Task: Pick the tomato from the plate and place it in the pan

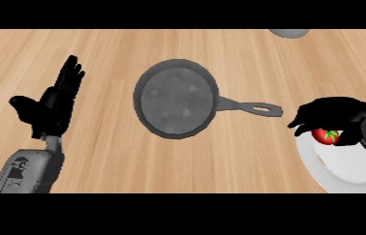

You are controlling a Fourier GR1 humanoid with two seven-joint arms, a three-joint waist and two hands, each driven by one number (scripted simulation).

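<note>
A red tomato (327,136) with a green stem sits on the white plate (336,168) at the right edge of the counter. My right hand (330,113) is over it with fingers and thumb curled down round the tomato, hiding its upper part. The dark grey pan (175,98) lies in the middle of the wooden counter, its handle (253,107) pointing right toward the plate. Nothing lies in the pan. My left hand (53,103) rests open at the left side, fingers up, well away from the pan.
A grey rounded object (289,32) shows partly at the top right edge. Bare wooden counter lies all round the pan and between the pan handle and the plate.
</note>
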